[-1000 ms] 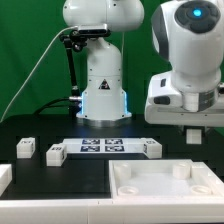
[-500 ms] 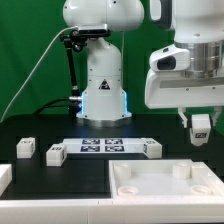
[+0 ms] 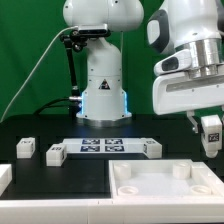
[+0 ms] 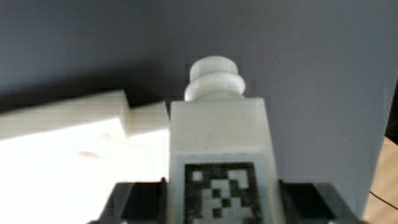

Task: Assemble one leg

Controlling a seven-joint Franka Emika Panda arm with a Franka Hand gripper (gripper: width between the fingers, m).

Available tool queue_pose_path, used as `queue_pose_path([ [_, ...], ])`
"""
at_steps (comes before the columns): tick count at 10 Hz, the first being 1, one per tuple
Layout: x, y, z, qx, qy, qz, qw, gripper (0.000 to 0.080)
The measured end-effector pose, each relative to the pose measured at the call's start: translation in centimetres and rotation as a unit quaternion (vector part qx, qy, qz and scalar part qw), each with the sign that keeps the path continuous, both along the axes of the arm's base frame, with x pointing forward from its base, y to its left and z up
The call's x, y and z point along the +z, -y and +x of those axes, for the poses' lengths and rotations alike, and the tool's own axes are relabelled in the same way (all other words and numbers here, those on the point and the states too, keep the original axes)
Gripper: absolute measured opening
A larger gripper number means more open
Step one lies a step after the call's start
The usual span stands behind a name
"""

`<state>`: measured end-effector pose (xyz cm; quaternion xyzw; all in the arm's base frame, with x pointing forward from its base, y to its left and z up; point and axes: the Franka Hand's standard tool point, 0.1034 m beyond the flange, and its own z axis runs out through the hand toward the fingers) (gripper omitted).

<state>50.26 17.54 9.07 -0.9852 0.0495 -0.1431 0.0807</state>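
Note:
My gripper (image 3: 211,140) is shut on a leg (image 3: 211,133), a small white block with a marker tag, and holds it in the air at the exterior view's right, above the far right corner of the large white square piece (image 3: 166,185). In the wrist view the held leg (image 4: 221,150) fills the middle between my dark fingers (image 4: 134,203), with its rounded peg pointing away and its tag (image 4: 222,192) facing the camera. Three more legs stand on the table: one (image 3: 26,148) at the left, one (image 3: 55,153) beside it, one (image 3: 151,148) right of the marker board.
The marker board (image 3: 103,146) lies flat in the middle in front of the robot base (image 3: 103,95). A white part edge (image 3: 4,178) shows at the exterior view's lower left. The square piece has raised corner sockets (image 3: 181,172). A pale surface (image 4: 71,130) shows beside the leg in the wrist view.
My gripper has gone up and moved toward the exterior view's right with the leg in it. The parts on the table have not moved.

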Motion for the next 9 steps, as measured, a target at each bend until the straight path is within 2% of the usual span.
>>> queue_pose_path([
  [1, 1.0, 0.8, 1.2, 0.027, -0.007, -0.014, 1.000, 0.0291],
  [2, 2.1, 1.0, 2.6, 0.035, 0.004, -0.016, 0.999, 0.0291],
  [3, 2.4, 0.9, 3.4, 0.040, 0.009, -0.017, 0.999, 0.0291],
  [7, 2.1, 1.1, 3.1, 0.042, 0.006, -0.019, 0.999, 0.0291],
  [9, 2.1, 3.3, 5.5, 0.096, 0.024, -0.046, 0.994, 0.0291],
])
